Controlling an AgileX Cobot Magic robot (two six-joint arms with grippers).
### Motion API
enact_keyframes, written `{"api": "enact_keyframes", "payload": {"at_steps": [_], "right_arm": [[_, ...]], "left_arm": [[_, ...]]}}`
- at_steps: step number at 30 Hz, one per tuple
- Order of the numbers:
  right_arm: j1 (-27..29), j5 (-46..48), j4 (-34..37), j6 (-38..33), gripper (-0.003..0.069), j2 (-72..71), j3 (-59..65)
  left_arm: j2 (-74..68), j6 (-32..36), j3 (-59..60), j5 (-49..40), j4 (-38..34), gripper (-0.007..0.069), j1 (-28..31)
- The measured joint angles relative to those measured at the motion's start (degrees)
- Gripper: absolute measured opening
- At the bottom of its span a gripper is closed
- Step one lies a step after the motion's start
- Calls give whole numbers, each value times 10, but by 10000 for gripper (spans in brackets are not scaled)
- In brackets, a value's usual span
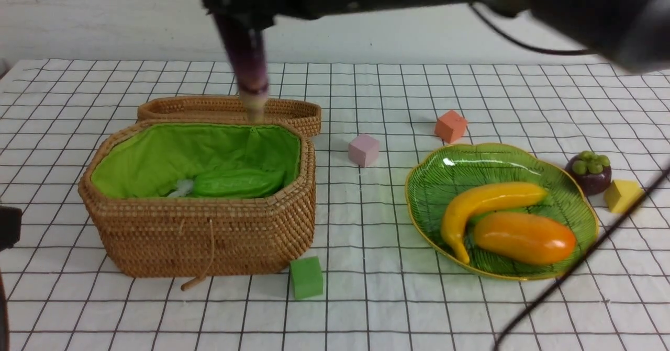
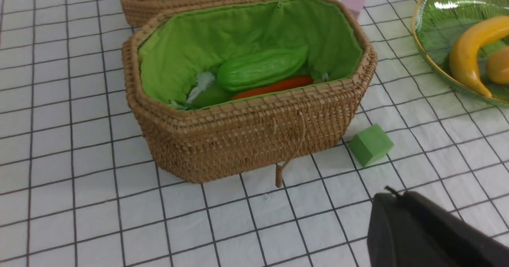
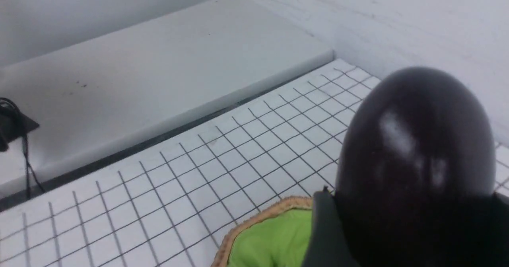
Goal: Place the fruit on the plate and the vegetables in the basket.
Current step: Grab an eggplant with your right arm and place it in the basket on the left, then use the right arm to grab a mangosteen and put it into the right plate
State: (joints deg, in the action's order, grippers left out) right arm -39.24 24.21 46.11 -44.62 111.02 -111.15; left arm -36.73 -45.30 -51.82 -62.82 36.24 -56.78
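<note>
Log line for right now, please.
right claw: gripping eggplant | eggplant: above basket | carrot: in basket | mangosteen: off plate

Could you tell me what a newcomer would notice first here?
Probably the dark eggplant, gripped by the right gripper above the wicker basket with its bright green lining. Next, the yellow banana and the orange-yellow mango, side by side on the green leaf-shaped plate to the right.
</note>
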Motion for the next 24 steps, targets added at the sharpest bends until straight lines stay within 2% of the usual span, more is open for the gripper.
{"api": "enact_keyframes", "payload": {"at_steps": [4,8,12,14,16,18,20,24], "right_arm": [[-18,-16,0,-63,439,81,-48],[-22,-13,0,-81,444,115,-56],[-17,21,-3,-63,533,107,-57],[-7,68,-17,-35,587,83,-57],[10,129,-44,8,599,48,-57],[37,193,-82,66,582,10,-59],[67,261,-132,125,534,-32,-61],[142,415,-270,235,372,-81,-65]], "left_arm": [[0,-9,0,-12,2,-6,0],[0,-11,0,-15,3,-4,0],[0,-11,0,-11,3,-2,0],[0,-11,0,2,3,-2,0],[0,-11,0,29,3,-1,0],[0,-10,0,64,3,0,0],[0,-8,0,107,3,0,0],[0,0,0,189,4,0,0]]}}
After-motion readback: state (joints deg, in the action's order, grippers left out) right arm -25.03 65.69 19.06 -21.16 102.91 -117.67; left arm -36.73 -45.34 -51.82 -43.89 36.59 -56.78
